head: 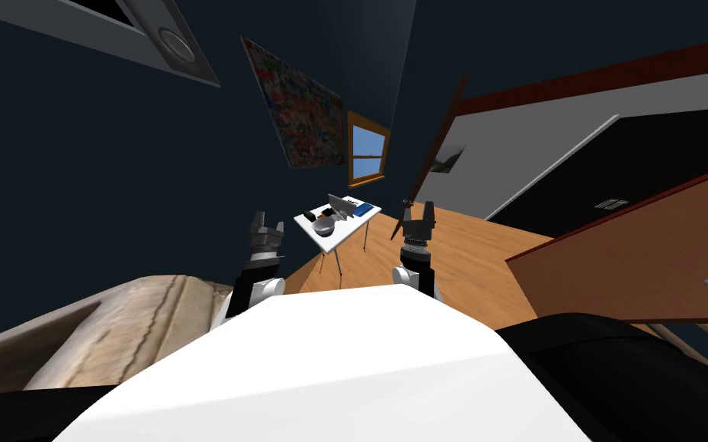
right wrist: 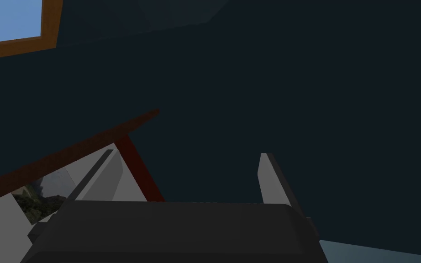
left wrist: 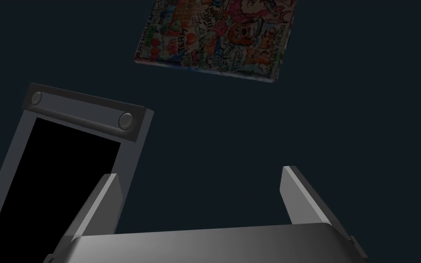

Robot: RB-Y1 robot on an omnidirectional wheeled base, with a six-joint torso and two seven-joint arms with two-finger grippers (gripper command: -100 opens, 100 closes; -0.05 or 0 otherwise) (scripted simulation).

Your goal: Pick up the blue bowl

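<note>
Two grippers stand with jaws wide apart and nothing held. Left gripper [left wrist: 199, 173]: both fingers [left wrist: 107, 201] are spread, with the gap between them bare. Right gripper [right wrist: 188, 154]: both fingers [right wrist: 266, 180] are spread likewise, gap bare. In the head view both arms are raised ahead of the torso, fingers pointing forward and well apart from each other.

Between the two grippers, at 12 o'clock from the torso and farther off, stands a small white table [head: 335, 239] on thin legs. The left gripper lies at 9 o'clock of the table and the right gripper at 3 o'clock, both short of it.

The bowl [head: 324, 228] sits upright on the tabletop near the edge facing the robot. It renders grey rather than blue. At 10 o'clock of the bowl, just beside it, lies a small dark item [head: 310, 216], too small to identify. At 1 o'clock stands a grey upright object [head: 341, 206]. At 2 o'clock, farther along the top, lies a flat blue item [head: 365, 209].

The table rests on a wooden floor [head: 460, 253]. A window [head: 368, 150] hangs on the dark wall at 12 o'clock of the table.
</note>
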